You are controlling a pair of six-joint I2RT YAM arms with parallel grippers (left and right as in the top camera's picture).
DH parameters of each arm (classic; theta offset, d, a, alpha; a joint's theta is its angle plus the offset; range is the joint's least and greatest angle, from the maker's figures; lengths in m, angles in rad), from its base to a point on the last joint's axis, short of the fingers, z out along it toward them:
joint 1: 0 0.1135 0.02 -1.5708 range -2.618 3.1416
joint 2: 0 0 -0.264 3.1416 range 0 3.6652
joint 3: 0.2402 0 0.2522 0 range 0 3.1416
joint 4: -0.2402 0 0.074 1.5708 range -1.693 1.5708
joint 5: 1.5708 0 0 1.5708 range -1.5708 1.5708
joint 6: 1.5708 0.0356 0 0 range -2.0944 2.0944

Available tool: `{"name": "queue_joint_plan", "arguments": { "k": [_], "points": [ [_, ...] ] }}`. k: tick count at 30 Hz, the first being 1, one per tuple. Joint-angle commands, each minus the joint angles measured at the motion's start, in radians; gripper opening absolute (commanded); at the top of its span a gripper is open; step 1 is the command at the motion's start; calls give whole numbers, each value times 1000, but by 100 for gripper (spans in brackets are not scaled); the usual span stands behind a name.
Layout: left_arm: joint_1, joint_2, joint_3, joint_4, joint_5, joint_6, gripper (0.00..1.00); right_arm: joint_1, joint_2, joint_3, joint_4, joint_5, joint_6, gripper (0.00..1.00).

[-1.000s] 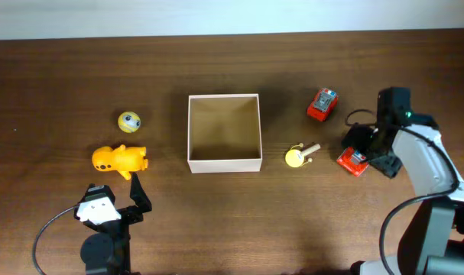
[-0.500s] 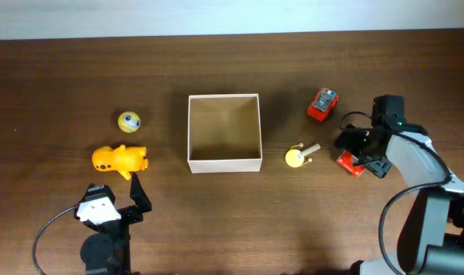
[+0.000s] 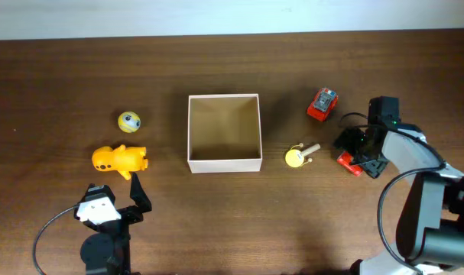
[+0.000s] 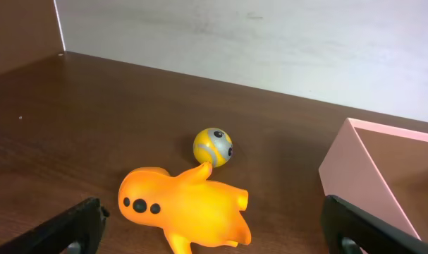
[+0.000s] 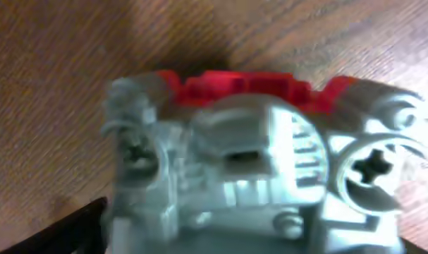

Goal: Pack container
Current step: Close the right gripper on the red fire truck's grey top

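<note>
The container [image 3: 190, 130], a white-walled square box with a tan inside, stands mid-table and holds nothing; its corner shows at the right of the left wrist view [image 4: 355, 166]. My right gripper [image 3: 352, 153] is open, its fingers either side of a red and grey toy car [image 3: 348, 162] that lies on the table. The car fills the right wrist view [image 5: 256, 155], between the fingers of my right gripper [image 5: 256, 240]. My left gripper [image 3: 117, 195] is open and empty just in front of an orange animal toy [image 3: 120, 160]. In the left wrist view that gripper [image 4: 214, 226] frames the toy [image 4: 185, 208].
A yellow and grey ball [image 3: 129, 121] lies behind the orange toy and shows in the left wrist view [image 4: 213, 146]. A second red toy car [image 3: 322, 105] and a yellow toy with a wooden stick [image 3: 298, 156] lie right of the container.
My right arm has moved left and lowered over the red and grey car, which now sits between its fingers. The left arm and the other toys have not moved.
</note>
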Motion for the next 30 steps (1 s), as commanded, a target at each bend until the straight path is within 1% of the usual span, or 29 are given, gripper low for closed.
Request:
{"name": "queue_joint_plan", "arguments": {
  "k": [1,7,10,15,20,30],
  "points": [
    [1,-8,-9,3,15,-1,99,-4,9,-7,4,9,15,83],
    [1,-8,-9,3,15,-1,99,-4,9,-7,4,21,11,72],
    [1,-8,-9,3,15,-1,99,-5,9,-7,4,26,10,71],
    [1,-8,-9,3,15,-1,99,-5,9,-7,4,27,-32,68],
    [1,-8,-9,3,15,-1,99,-5,9,-7,4,27,-54,61],
    [1,-8,-9,3,15,-1,99,-5,9,22,-1,19,-118,60]
  ]
}}
